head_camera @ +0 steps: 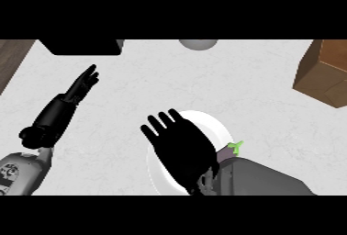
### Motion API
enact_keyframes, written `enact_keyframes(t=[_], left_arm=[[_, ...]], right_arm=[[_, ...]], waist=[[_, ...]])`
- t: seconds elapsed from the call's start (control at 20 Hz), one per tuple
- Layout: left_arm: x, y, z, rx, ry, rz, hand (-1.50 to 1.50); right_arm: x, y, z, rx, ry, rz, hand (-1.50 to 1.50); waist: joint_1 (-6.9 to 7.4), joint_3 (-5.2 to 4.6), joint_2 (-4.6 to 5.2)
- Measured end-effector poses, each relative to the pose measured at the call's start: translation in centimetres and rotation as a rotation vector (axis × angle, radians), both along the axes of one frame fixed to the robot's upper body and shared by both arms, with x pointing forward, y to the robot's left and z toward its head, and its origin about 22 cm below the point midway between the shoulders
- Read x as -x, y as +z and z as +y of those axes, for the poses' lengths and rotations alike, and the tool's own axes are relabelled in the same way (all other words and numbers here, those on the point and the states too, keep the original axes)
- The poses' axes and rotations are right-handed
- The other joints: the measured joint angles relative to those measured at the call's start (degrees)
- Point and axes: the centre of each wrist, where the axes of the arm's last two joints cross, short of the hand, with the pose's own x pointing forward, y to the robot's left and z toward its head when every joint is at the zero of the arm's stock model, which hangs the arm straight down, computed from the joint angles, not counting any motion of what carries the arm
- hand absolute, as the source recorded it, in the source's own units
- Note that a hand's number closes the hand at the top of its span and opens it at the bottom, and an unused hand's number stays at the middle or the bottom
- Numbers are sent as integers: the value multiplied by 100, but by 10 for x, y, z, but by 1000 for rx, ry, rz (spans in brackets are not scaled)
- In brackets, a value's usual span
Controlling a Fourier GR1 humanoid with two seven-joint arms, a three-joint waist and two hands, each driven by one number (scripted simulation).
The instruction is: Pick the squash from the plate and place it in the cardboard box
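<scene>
Nearest to you, the right forearm [267, 179] comes in from the near edge, right of centre, angled far-left. The left forearm [20, 172] sits in the near-left corner, running up and slightly right.

Your right hand [180, 147] hangs over the white plate [215, 126], palm down, fingers straight and fanned apart, tips pointing far-left. It grips nothing. It hides most of the plate, so only the far-right rim and a near-left sliver show.

The squash [234, 149] is on the plate's right side, just beside your right wrist. Only its green stem and a dull strip of body show, and the forearm hides the rest. Can't tell whether the wrist touches it.

Your left hand [82, 83] is well left of the plate, fingers straight and held close together, pointing far and a bit right. It is resting and holds nothing.

The white counter [257, 87] lies bare between the plate and the far side, with wide open room toward the far right.

The cardboard box [325, 69] stands at the far right, well apart from the plate, tilted in view and cut off by the right edge. A grey round object [198, 43] sits at the far centre edge and a black block [81, 47] at the far left. A wooden strip [12, 59] borders the counter at the far-left edge.
</scene>
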Motion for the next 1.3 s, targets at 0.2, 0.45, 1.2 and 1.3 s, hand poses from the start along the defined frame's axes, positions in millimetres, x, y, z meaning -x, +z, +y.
enact_keyframes(t=[0.2, 0.45, 1.2, 1.3], left_arm=[[-3, -7, 1, 2, 2, 2, 0], [-4, -2, 0, 3, -3, 1, 0], [1, -15, 3, 3, -9, 2, 0], [-1, -12, 2, 2, -8, 0, 0]], right_arm=[[-1, -10, 7, 12, -9, -14, -150], [-7, -29, 5, 58, -23, -26, -150], [-30, -68, 8, 77, -31, 8, -150], [-34, -76, 6, 88, -39, -1, -150]], waist=[[-1, 1, 2], [5, 2, 1], [7, 2, 1], [7, 2, 2]])
